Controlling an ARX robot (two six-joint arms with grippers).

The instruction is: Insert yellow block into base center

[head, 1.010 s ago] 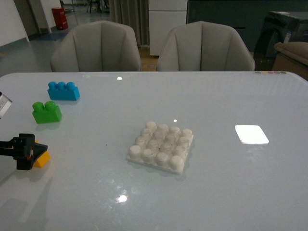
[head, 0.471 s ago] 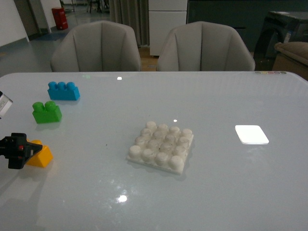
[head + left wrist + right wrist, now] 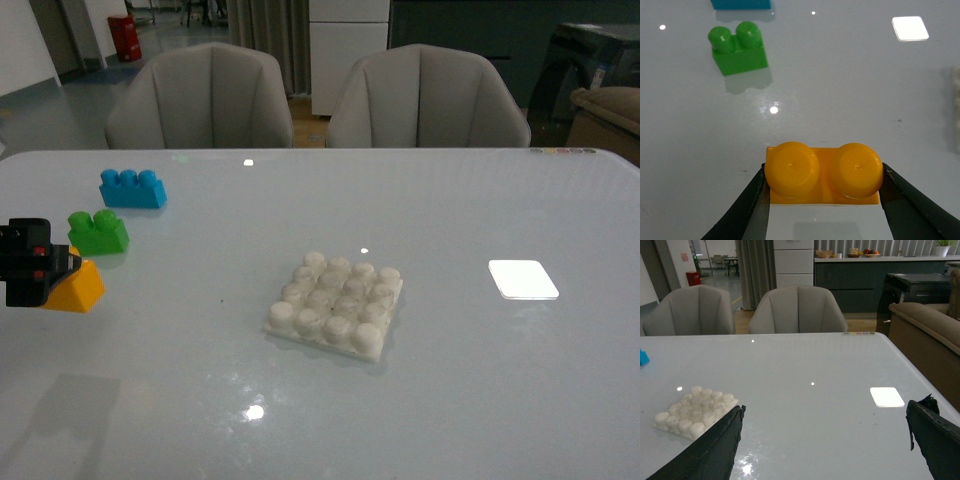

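One step of the job looks done. At the far left edge of the front view, your left gripper (image 3: 823,172) has its jaws pressed against the two short ends of the yellow block (image 3: 78,288). The wrist view shows the block held with both studs facing the camera. A faint shadow lies on the table (image 3: 450,400) lower in the frame, well below the block. From that I judge the block is lifted clear, though I can't be sure.

Just above and right of the block sits the green brick (image 3: 97,231), and the blue brick (image 3: 132,188) is further up. Both are apart from your gripper.

Moving right, the base (image 3: 335,303) lies flat at mid-frame, well apart from the block. It is the only thing here meant to hold anything, and every stud on it is bare, the centre four included. So what remains is to carry the block across, line it up over the middle and press it down.

Further right lies the white patch (image 3: 522,279), with nothing on it. Your right gripper (image 3: 824,415) shows only in its own wrist view, with its jaws spread wide and nothing between them.
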